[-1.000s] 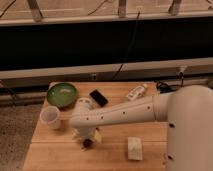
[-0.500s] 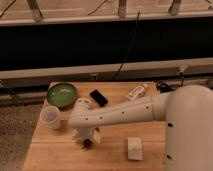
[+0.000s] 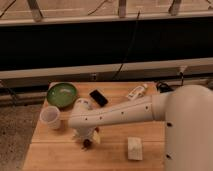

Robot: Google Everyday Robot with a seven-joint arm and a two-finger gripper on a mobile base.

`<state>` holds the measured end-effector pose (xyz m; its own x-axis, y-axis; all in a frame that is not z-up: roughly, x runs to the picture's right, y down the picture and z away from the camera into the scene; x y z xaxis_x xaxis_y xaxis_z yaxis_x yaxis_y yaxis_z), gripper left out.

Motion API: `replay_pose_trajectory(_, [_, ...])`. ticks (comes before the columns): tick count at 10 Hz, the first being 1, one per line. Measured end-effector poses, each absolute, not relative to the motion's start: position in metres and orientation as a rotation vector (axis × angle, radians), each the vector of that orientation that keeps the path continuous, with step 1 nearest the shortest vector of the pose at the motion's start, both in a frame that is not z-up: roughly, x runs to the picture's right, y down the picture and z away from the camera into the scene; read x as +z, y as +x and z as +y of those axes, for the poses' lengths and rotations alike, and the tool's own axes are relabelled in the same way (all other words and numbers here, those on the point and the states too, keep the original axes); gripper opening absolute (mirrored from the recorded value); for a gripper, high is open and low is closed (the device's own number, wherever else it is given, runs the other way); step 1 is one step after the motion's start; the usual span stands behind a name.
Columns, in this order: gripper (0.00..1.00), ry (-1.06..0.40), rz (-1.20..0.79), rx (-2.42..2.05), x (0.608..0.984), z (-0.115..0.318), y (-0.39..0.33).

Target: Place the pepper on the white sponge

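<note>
Camera view shows almost nothing different from a second ago: the arm (image 3: 120, 112) lies across the counter (image 3: 50, 156) in the same low reach, and the gripper (image 3: 86, 140) hangs just where it was, down at the wood in front of the translucent cup (image 3: 50, 117). A small dark red shape, which I take for the pepper (image 3: 88, 145), sits right under the gripper, at or on the counter. Whether the gripper is closed on it or merely over it I cannot tell.

No lift has begun, so to my eye the task is at the pick-up, with the carry not yet started. The white sponge (image 3: 134, 148) lies apart from the gripper, further along the front of the counter toward the robot's white body, with nothing on it.

Bare wood lies between pepper and sponge, so a sideways carry looks unobstructed. The green bowl (image 3: 62, 94), black phone (image 3: 98, 97) and white bottle (image 3: 136, 92) stand farther back, out of that path. The cup is the nearest neighbour; the counter's left edge lies just beyond it.
</note>
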<state>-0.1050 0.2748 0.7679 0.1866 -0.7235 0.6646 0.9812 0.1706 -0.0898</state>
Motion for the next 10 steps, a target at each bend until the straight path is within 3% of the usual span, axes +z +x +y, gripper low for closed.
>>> replay_pose_trajectory(10, [0.8, -0.584, -0.535, -1.271, 0.768, 0.2768, -0.1079])
